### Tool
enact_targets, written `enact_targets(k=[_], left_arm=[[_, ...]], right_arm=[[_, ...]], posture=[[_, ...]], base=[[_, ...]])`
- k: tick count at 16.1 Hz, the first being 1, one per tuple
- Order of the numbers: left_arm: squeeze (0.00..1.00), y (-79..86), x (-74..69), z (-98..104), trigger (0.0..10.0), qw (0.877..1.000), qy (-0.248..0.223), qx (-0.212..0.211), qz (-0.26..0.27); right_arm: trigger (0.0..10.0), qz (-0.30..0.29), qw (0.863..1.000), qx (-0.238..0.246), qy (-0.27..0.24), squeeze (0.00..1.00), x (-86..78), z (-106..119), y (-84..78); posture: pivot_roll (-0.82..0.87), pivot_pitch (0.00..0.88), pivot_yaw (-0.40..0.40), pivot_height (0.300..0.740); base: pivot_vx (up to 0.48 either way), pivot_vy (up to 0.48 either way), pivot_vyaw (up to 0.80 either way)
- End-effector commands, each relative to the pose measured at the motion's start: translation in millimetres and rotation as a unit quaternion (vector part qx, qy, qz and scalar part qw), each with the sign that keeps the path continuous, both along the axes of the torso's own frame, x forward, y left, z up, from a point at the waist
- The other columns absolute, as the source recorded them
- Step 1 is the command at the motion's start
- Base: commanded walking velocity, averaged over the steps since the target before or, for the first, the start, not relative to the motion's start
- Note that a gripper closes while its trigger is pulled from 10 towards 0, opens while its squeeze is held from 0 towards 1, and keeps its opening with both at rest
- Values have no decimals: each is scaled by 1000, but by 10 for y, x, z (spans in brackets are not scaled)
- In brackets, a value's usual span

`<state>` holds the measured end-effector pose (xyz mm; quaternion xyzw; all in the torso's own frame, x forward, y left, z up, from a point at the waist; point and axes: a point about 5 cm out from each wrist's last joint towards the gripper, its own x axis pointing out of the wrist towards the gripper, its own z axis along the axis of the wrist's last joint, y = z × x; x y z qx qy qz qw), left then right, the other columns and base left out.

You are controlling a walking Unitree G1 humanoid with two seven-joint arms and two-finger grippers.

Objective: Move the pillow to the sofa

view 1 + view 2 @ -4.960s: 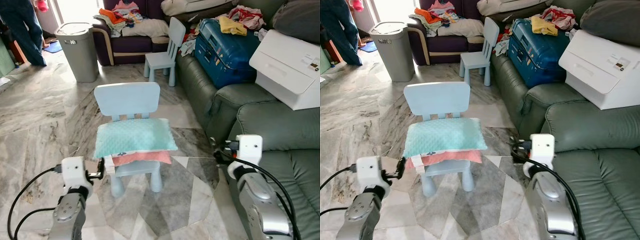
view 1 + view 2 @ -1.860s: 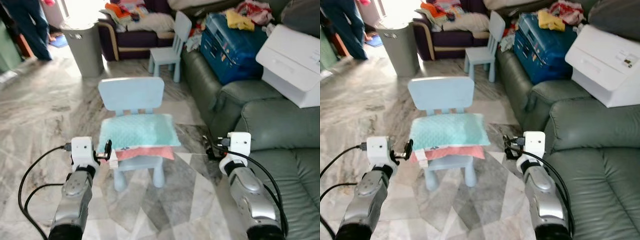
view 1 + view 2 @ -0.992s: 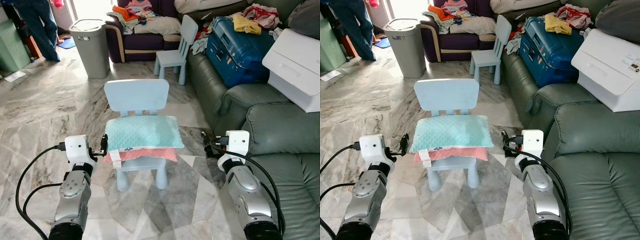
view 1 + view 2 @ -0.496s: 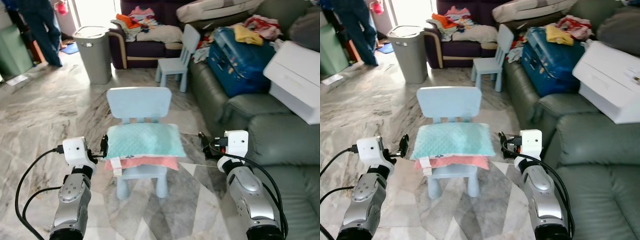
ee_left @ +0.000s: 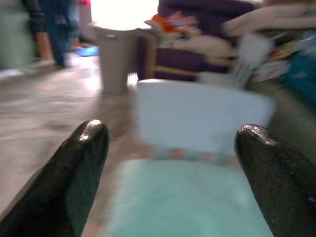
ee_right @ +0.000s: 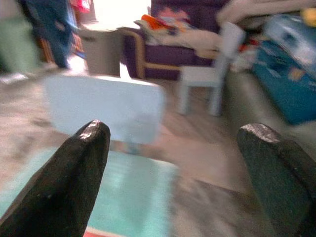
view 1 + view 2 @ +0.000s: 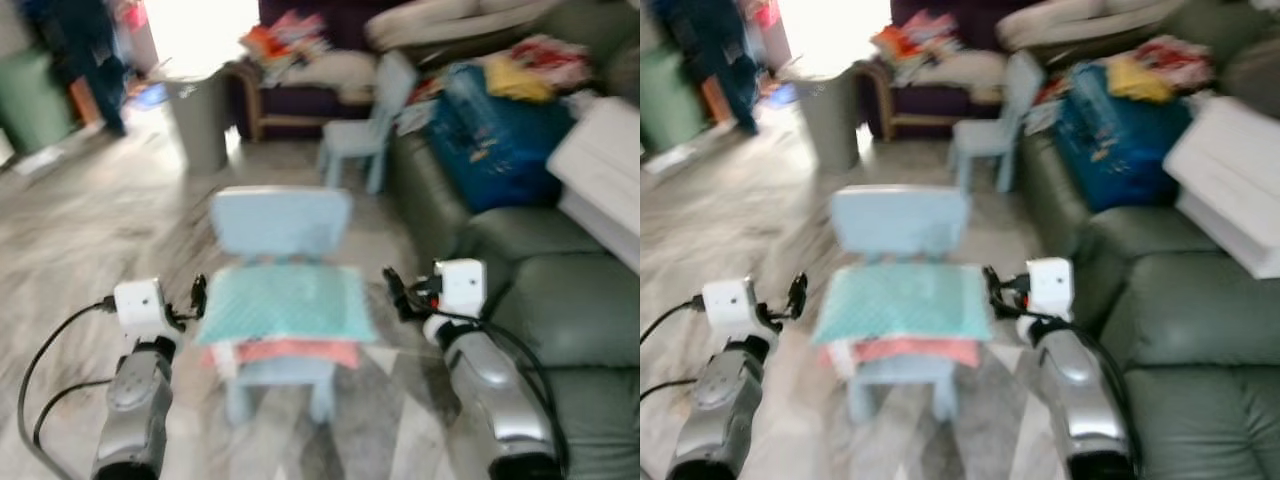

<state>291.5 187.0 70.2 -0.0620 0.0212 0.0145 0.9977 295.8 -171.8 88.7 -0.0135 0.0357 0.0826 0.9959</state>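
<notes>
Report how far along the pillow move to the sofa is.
Done: the approach; both grippers are raised beside the small blue chair. In hand: the left gripper and right gripper, both open, flank the teal pillow without visibly touching it. Left: the pillow lies on the chair seat, over something pink, so gripping, lifting and carrying it to the green sofa on the right all remain.

We've got two silver arms, white boxy wrist modules, black cables looping off both. Left claw (image 7: 197, 297) and right claw (image 7: 392, 290): long glossy black fingers, rounded tips.
</notes>
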Motion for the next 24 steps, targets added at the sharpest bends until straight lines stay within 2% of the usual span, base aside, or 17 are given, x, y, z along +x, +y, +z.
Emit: enact_targets(k=[1,5,8,10,15,20,24], left_arm=[[0,112,-31,-3,10000,1000,4,13,10],[0,90,-42,-31,10000,1000,13,10,14],[0,143,-35,-45,10000,999,25,7,44],[0,144,-35,-50,10000,999,27,7,42],[0,144,-13,-35,10000,999,28,7,34],[0,148,-15,-50,10000,999,37,-2,20],[0,131,-19,-75,10000,999,45,9,18]], right_arm=[[10000,19,1000,7,-19,0,50,97,118],[10000,27,999,4,-20,0,46,103,147],[10000,31,999,-3,-21,0,47,106,170],[10000,32,999,5,-18,0,42,96,185],[10000,26,999,13,-13,0,27,84,172],[10000,29,999,13,-13,0,9,77,190],[10000,29,999,11,-14,0,-6,79,185]], posture=[[7,0,-15,740],[8,0,-20,740],[10,0,-19,740],[10,0,-19,740],[7,0,-13,740],[7,0,-10,740],[4,0,-10,740]], base=[[424,0,0],[380,0,0],[0,0,438],[0,0,709],[0,0,0],[0,436,0],[0,441,0]])
